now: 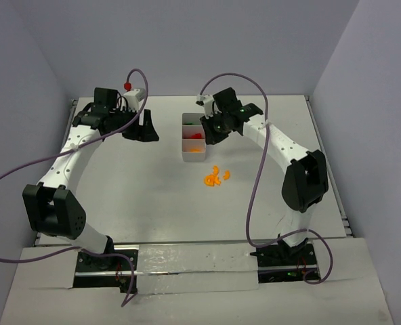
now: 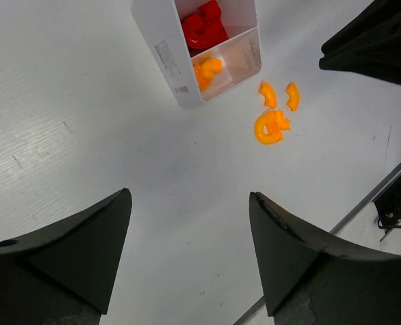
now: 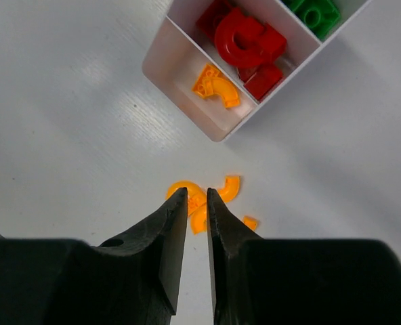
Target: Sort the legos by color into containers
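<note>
The containers are one narrow white tray [image 1: 193, 158] of three compartments. In the right wrist view its wall [image 3: 161, 57] encloses an orange curved lego [image 3: 216, 84], red legos [image 3: 244, 44] in the middle and green legos [image 3: 315, 12] at the far end. Several loose orange legos [image 1: 215, 177] lie on the table just near of the tray, also visible as orange legos [image 2: 273, 118]. My right gripper [image 3: 196, 192] hangs high above them beside the tray, shut with nothing between its fingers. My left gripper [image 2: 190, 196] is open and empty, left of the tray [image 2: 163, 51].
White tabletop [image 1: 139, 196] enclosed by pale walls on the left, back and right. My right gripper's dark body [image 2: 376, 40] shows at the top right of the left wrist view. Purple cables [image 1: 255, 196] hang from both arms.
</note>
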You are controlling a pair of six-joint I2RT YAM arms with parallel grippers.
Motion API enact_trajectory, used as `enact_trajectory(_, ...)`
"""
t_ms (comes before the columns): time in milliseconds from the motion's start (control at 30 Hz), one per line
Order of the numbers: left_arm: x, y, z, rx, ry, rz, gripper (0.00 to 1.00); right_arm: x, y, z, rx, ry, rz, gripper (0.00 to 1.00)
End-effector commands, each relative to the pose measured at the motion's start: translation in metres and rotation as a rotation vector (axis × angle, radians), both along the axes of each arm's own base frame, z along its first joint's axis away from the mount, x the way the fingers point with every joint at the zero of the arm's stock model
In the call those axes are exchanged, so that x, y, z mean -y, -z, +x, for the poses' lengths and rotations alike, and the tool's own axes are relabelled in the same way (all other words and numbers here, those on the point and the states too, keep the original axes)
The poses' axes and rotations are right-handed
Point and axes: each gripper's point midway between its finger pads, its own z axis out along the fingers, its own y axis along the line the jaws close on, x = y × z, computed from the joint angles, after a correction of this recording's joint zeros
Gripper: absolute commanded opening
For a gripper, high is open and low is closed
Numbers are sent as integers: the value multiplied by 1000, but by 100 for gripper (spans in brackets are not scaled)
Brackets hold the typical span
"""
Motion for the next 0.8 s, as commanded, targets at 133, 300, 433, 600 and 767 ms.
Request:
enact_trajectory(133,-17,-24,16,83,-73,-58,90,27,53,-23,-87,50,-138,30)
enact_trajectory(300,-16,-21,18,73,-79,-67,90,36,84,-36,-145,95,-171,43)
enact_trajectory(433,-18,-23,18,79,-84,-60,90,35,95,-30,-159,151,-182,66)
enact_trajectory(600,-20,-22,17,87,-95,-48,90,34,109,-20,-145,267,-206,69)
enact_trajectory(767,-21,-18,17,80,-98,-47,90,30,120,-16,-116,348,-227,64)
